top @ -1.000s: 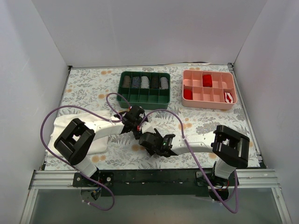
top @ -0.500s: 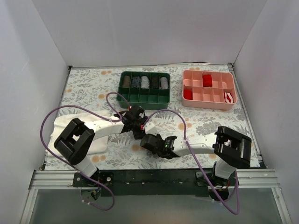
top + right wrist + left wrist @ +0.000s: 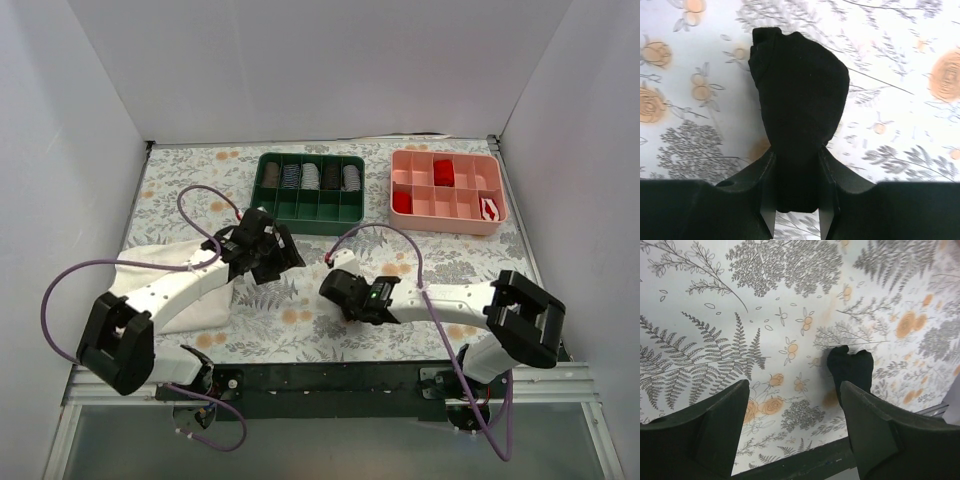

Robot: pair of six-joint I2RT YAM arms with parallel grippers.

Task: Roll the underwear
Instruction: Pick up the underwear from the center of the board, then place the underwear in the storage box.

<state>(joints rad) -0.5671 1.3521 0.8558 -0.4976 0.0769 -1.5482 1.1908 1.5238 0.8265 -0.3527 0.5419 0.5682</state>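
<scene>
The underwear is a tight black roll, with no pale waistband showing. My right gripper is shut on its near end and holds it over the floral table. In the top view the right gripper is near the table's middle front, and the roll is hard to tell from the black fingers. My left gripper is open and empty, to the left of the roll and apart from it. In the left wrist view the open left gripper frames bare table, with the roll beyond its right finger.
A green tray with several dark rolls stands at the back centre. A pink tray with small red rolls stands at the back right. A white cloth lies at front left under the left arm. Purple cables loop above both arms.
My left gripper has drawn back to the left, away from the roll. My right gripper has shifted a little right with the roll in it.
</scene>
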